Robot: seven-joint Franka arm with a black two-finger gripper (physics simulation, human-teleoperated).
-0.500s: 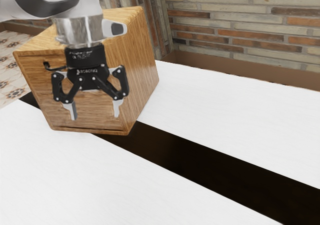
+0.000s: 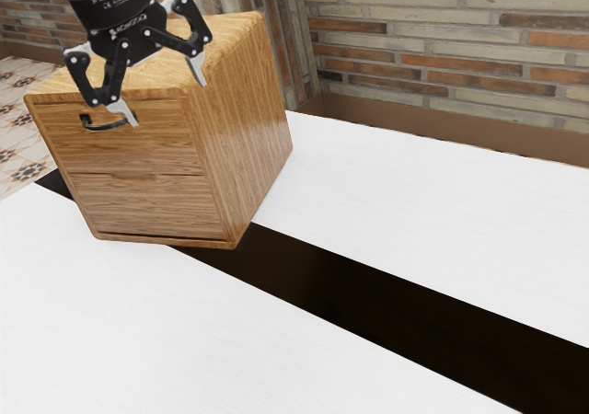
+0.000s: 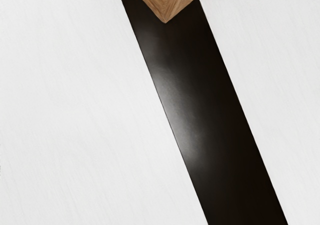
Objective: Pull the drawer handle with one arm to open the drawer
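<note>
Raised to the frame's upper left since a moment ago, the gripper (image 2: 161, 94) hangs wide open, gripping nothing, one fingertip (image 2: 124, 114) just beside the drawer handle (image 2: 97, 122) high on the wooden cabinet (image 2: 230, 129).

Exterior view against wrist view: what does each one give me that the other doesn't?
Exterior: the open pincer beside the drawer handle on the top drawer, and the brick wall. Wrist: a downward look along the dark strip, with one cabinet corner over it. Shared: cabinet, dark strip, white table.
</note>
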